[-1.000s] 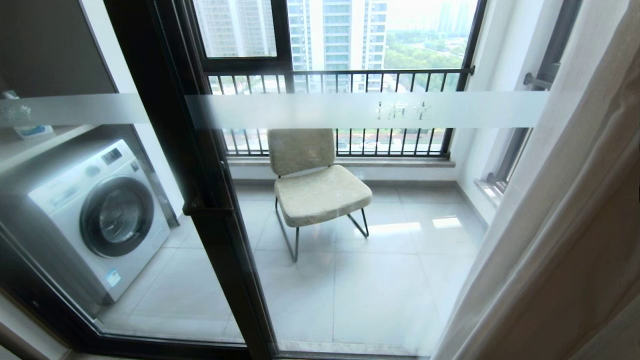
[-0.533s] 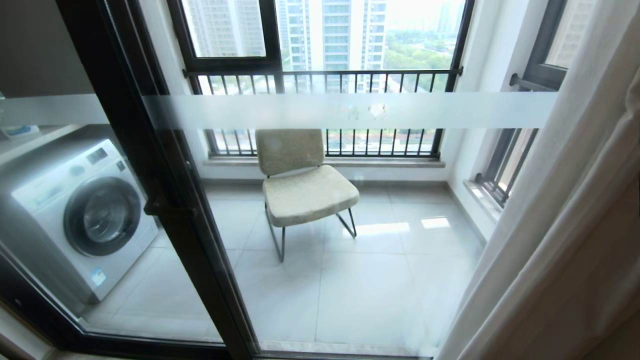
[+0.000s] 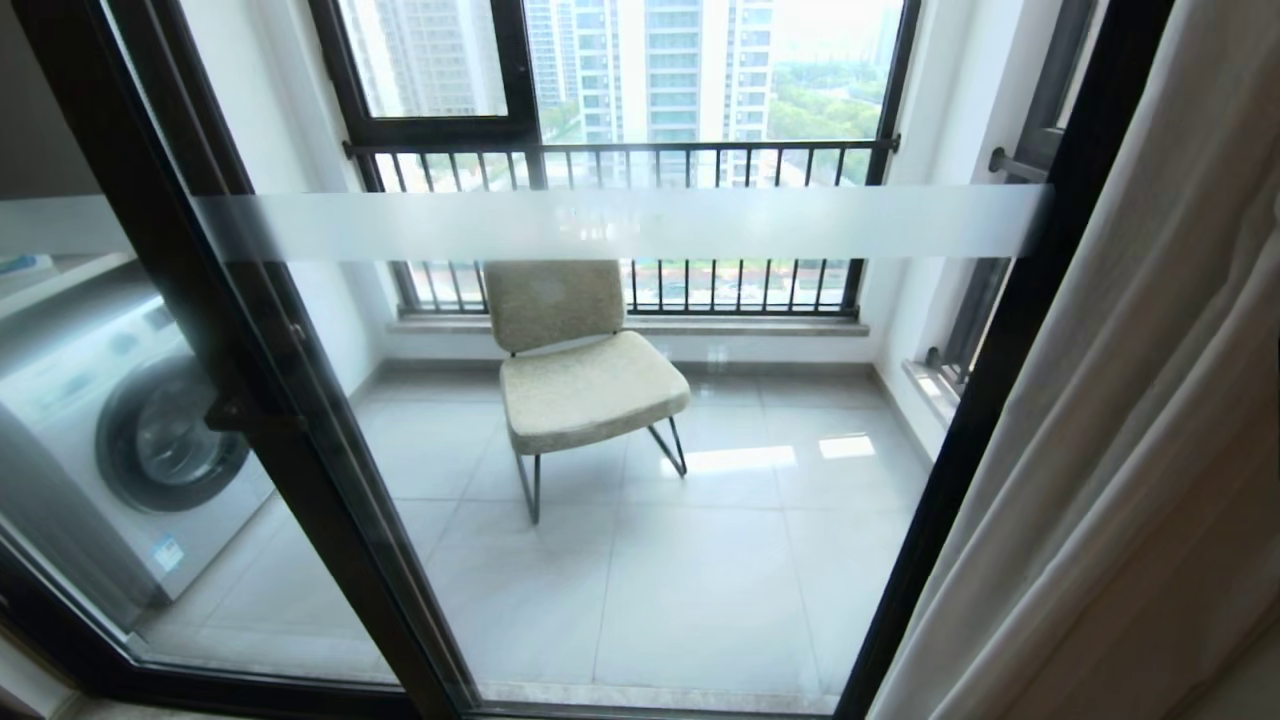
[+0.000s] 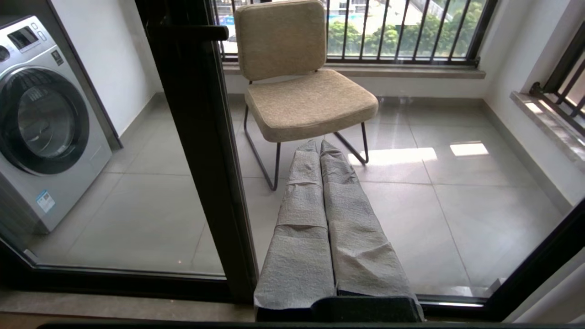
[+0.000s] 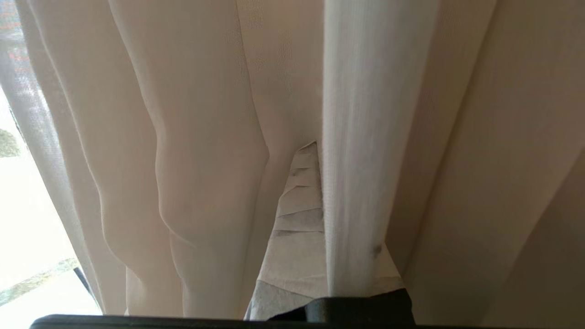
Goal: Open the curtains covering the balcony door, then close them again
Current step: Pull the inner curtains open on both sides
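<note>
Curtains (image 3: pixel 1130 420): beige drape and white sheer hanging bunched at the right edge of the balcony door (image 3: pixel 620 450), leaving its glass uncovered; right gripper (image 5: pixel 315 151): fingers pressed together and pushing among the folds, one sheer pleat lying over them, a true pinch not being confirmed; risk: fabric sliding off mid-pull, or snagging and straining the rail; left gripper (image 4: pixel 320 146): fingers pressed together, holding nothing, pointing at the glass, risking a knock; chair (image 3: pixel 575 370) and washing machine (image 3: pixel 120 450) standing beyond.

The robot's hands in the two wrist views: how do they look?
The left hand has two long tapering fingers wrapped in grey, wrinkled, textured covering, rising from a black base. The right hand shows the same grey creased wrapping and black base, mostly hidden by the curtains.
</note>
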Robot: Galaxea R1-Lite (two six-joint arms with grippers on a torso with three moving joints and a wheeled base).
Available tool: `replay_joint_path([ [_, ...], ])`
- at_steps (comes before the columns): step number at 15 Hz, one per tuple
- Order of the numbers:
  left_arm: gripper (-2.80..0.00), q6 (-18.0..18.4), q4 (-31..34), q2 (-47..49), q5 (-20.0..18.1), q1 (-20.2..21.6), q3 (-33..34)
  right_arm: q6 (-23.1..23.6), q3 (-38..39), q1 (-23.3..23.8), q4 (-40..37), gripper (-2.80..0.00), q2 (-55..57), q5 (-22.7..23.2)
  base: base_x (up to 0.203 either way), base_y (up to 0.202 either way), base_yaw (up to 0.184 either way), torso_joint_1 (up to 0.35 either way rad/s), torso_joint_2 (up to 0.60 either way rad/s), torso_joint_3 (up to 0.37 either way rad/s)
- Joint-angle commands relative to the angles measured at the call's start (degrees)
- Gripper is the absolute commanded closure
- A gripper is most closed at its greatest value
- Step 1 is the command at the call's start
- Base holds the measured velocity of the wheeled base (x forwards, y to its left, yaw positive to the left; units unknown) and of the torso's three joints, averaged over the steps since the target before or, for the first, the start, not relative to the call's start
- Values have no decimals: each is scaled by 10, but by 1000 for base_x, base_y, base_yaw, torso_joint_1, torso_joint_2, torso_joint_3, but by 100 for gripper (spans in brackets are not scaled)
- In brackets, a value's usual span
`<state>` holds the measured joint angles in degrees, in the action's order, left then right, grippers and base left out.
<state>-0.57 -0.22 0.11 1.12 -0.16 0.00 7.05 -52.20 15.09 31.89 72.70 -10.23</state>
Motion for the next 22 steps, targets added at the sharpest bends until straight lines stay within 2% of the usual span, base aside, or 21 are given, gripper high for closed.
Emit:
replay_joint_path([
  [1, 0, 0, 0, 0, 0, 0, 0, 1, 0, 0, 1, 0, -2, -1, 0, -190, 0, 0, 2, 4],
  [6, 0, 0, 0, 0, 0, 0, 0, 1, 0, 0, -1, 0, -7, -1, 0, -146, -1, 2, 2, 3],
  [17, 0, 0, 0, 0, 0, 0, 0, 2, -2, 3, -5, 0, -34, 0, 0, 0, 0, 0, 0, 0],
  [22, 0, 0, 0, 0, 0, 0, 0, 6, -7, 7, -56, 0, -81, -1, 0, 0, 0, 0, 0, 0],
])
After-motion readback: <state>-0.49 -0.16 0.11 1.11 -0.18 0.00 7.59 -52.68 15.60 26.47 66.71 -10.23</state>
